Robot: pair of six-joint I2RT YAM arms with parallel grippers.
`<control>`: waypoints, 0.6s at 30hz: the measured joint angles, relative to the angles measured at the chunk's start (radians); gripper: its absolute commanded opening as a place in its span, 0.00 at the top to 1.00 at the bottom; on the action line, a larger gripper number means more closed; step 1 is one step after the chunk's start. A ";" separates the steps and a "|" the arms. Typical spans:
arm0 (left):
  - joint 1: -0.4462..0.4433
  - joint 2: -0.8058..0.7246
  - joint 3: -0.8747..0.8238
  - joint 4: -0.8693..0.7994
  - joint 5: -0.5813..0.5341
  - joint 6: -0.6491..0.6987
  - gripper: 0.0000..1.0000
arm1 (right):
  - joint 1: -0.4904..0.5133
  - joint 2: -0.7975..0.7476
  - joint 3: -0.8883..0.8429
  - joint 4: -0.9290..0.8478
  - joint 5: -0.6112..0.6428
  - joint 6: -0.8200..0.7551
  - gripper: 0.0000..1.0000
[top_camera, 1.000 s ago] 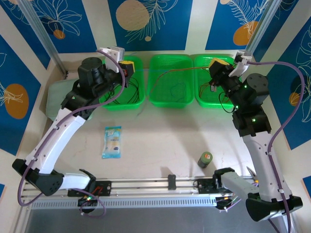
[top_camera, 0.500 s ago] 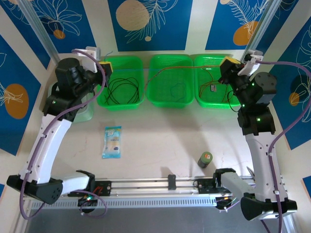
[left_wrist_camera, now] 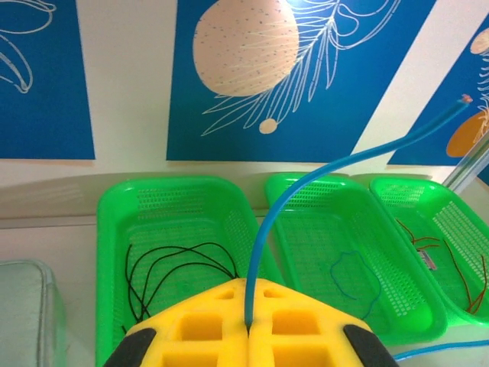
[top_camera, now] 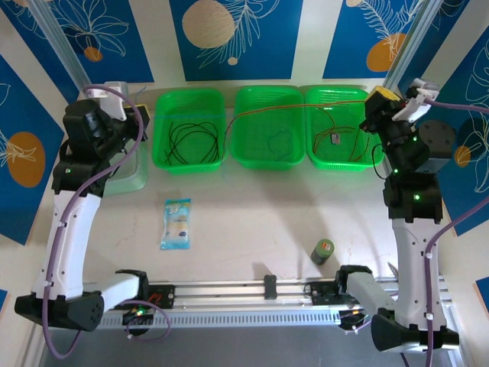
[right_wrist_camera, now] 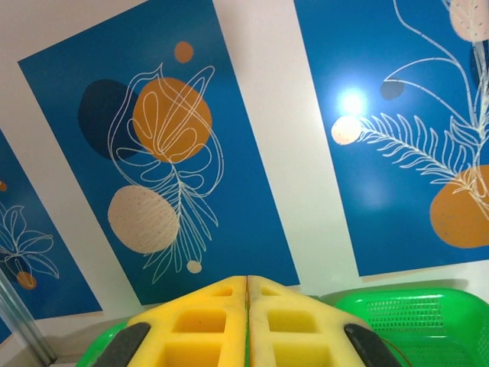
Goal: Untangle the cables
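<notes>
1. From above, the right gripper [top_camera: 376, 98] hangs at the far right corner of the right basket [top_camera: 330, 162]. An orange-brown cable [top_camera: 306, 108] runs from its tips leftward, over the middle basket [top_camera: 267, 163], then curves toward the near side at that basket's left rim. Just below and left of the tips a red cable [top_camera: 336, 138] lies in the right basket. The left arm [top_camera: 65, 222] stands off to the left, apart from the left basket [top_camera: 191, 166], where a black cable [top_camera: 195, 138] lies in loops
2. At the left wrist, the left gripper [left_wrist_camera: 246, 289] has its yellow fingers pressed together on a blue cable [left_wrist_camera: 306, 183]. The cable rises from the seam and bends off to the right, its end free in the air. Ahead and below the tips lies the black cable in the left basket. Ahead to the right a thin blue-grey cable [left_wrist_camera: 353, 277] lies in the middle basket, and the red cable is further right
3. At the right wrist, the right gripper's yellow fingers lie flat against each other with no gap. The wire between them cannot be made out here. A green basket rim sits below and right of the tips, and the blue patterned wall [right_wrist_camera: 176, 153] is ahead
</notes>
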 measured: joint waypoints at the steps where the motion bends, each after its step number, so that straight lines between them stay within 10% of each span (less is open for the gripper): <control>1: 0.008 -0.002 0.000 -0.007 0.003 0.003 1.00 | -0.008 -0.003 0.000 0.000 -0.001 0.000 1.00; 18: 0.127 -0.017 -0.080 -0.040 0.037 0.003 1.00 | -0.081 -0.029 0.007 0.038 -0.006 0.001 1.00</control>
